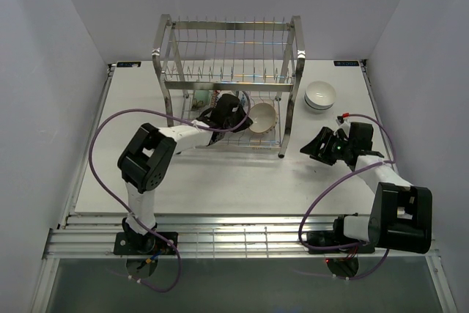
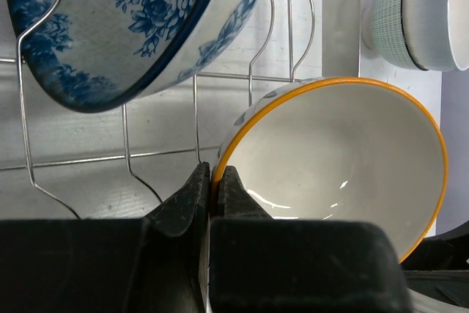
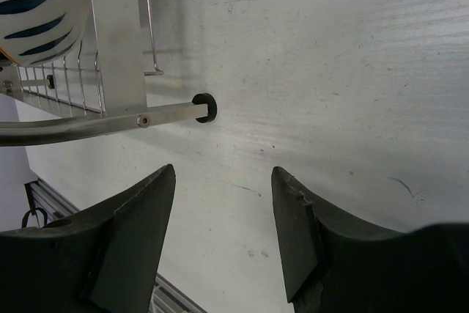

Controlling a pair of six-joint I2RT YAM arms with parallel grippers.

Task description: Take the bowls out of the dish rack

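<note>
Bowl (image 2: pixel 344 159) with orange rim is pinched by left hand (image 2: pixel 211 179).

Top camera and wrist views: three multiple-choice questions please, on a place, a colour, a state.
1. Where are the stacked bowls? A. on the table right of the dish rack B. on the rack's top tier C. under the rack
2. The rim of the bowl the left gripper pinches is: A. blue B. orange C. green
3. The right gripper is: A. shut on a bowl B. shut, empty C. open, empty
1 A, they sit beside its right post; 2 B, orange edge in its grip; 3 C, jaws apart, nothing between.
</note>
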